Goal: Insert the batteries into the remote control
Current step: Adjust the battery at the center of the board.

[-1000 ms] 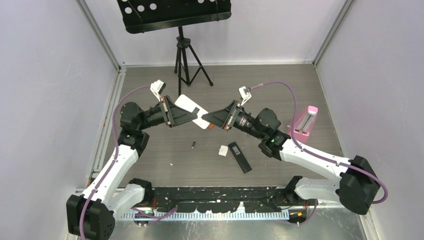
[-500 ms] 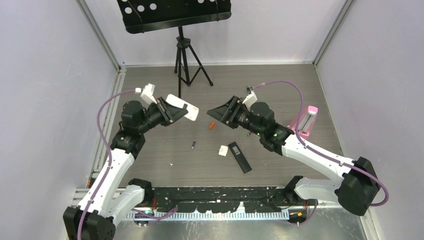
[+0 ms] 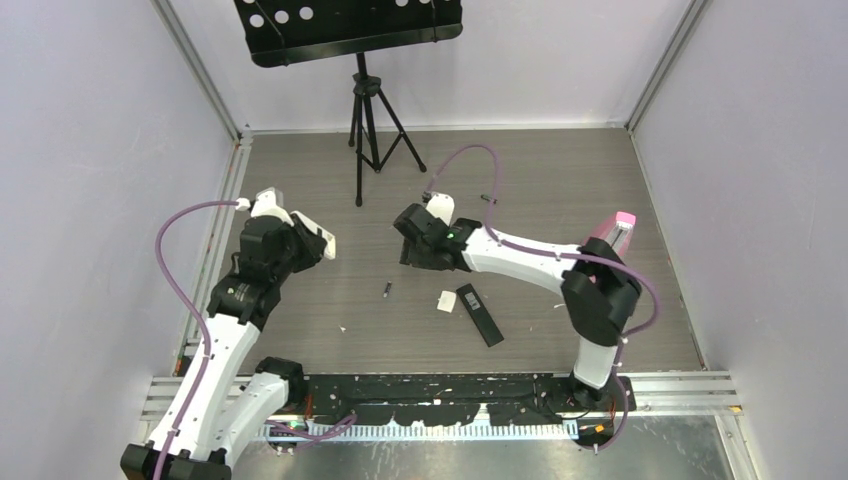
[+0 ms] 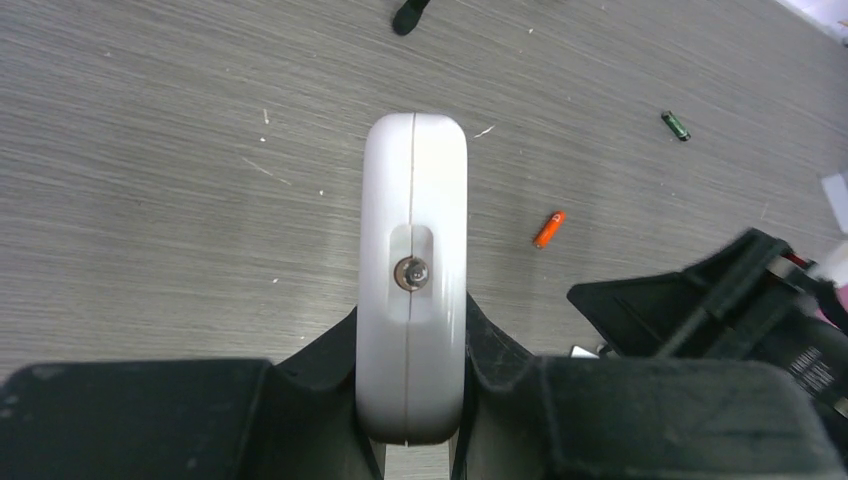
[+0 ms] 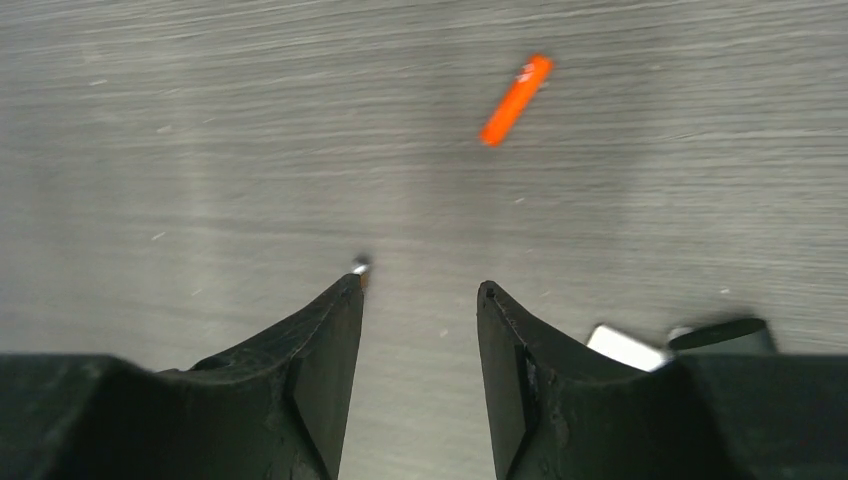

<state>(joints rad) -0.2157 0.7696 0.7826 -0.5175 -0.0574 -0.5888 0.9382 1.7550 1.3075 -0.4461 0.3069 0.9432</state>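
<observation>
**Top, left-wrist and right-wrist views of the table.**

My left pincer is clenched on the white remote. It holds the remote edge-on above the wood, with one finger pressed to each broad face. The remote's seam and a small round fitting in a recess face the wrist camera. Seen from above, this remote sits over the left of the table, well apart from my right pincer.

The right pincer is released — its two fingers stand apart with bare wood between them, tips low over the surface and nothing in their grasp.

The orange battery lies on the table ahead of those fingers and slightly to the right, untouched. The left-wrist view shows it between the white remote and the right pincer. In that same view the green battery lies farther off, beyond the orange one.

A dark battery lies alone near the table's middle, near the right pincer on its near side. A silvery speck at my right pincer's left fingertip may be another battery's end — the view is too blurred to tell.

To the right of the dark battery lie a white cover piece, then the black remote, both flat on the wood.
</observation>
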